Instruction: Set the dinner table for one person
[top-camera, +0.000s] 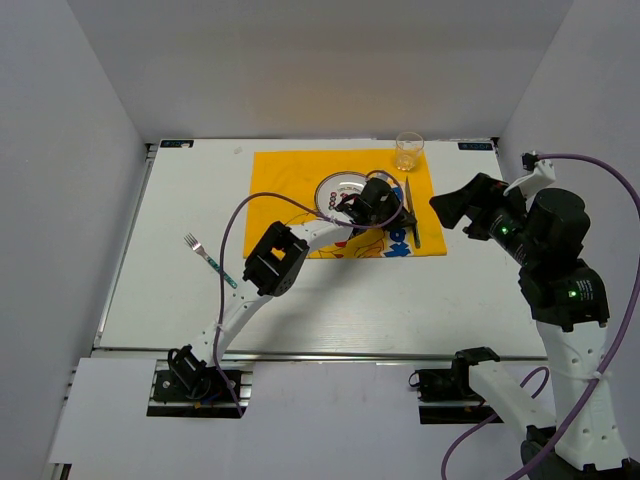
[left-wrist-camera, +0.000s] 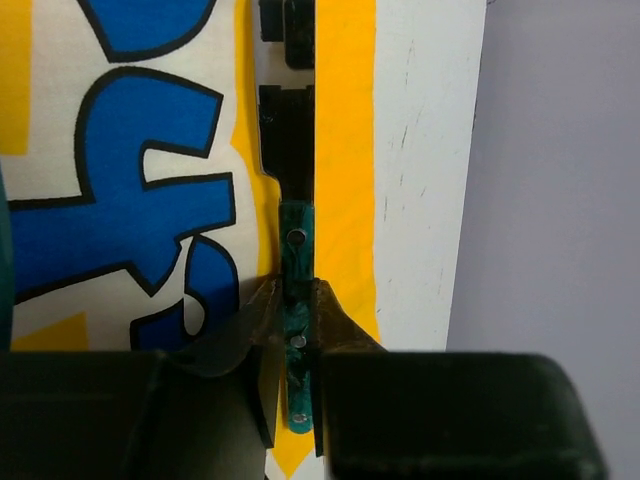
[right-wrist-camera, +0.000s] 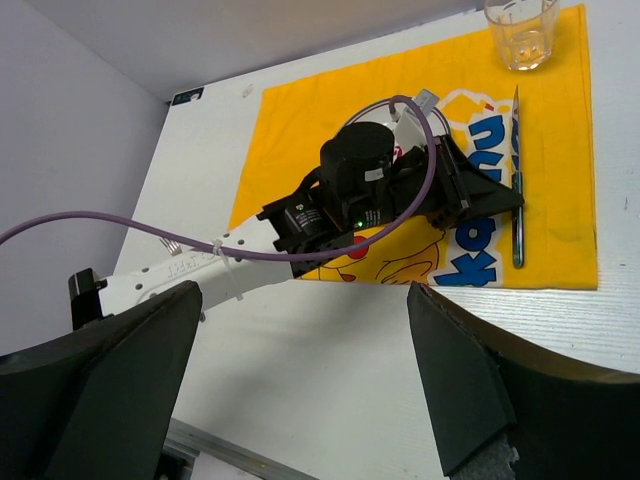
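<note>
A knife (top-camera: 416, 238) with a green handle lies along the right side of the yellow cartoon placemat (top-camera: 290, 180), right of the plate (top-camera: 335, 190). My left gripper (top-camera: 408, 218) is opening around the knife's handle (left-wrist-camera: 295, 240), low at the placemat; in the left wrist view its fingers (left-wrist-camera: 335, 320) are on both sides of the handle. A clear glass (top-camera: 408, 150) stands at the placemat's far right corner. A fork (top-camera: 208, 258) lies on the white dinner table (top-camera: 180, 300), left of the placemat. My right gripper (top-camera: 450, 212) is open and empty, raised just right of the placemat.
The left arm stretches across the placemat's front and hides part of the plate. Grey walls close in the table on three sides. A metal rail (top-camera: 300, 352) runs along the near edge. In the right wrist view the glass (right-wrist-camera: 520, 30) and knife (right-wrist-camera: 516, 150) show.
</note>
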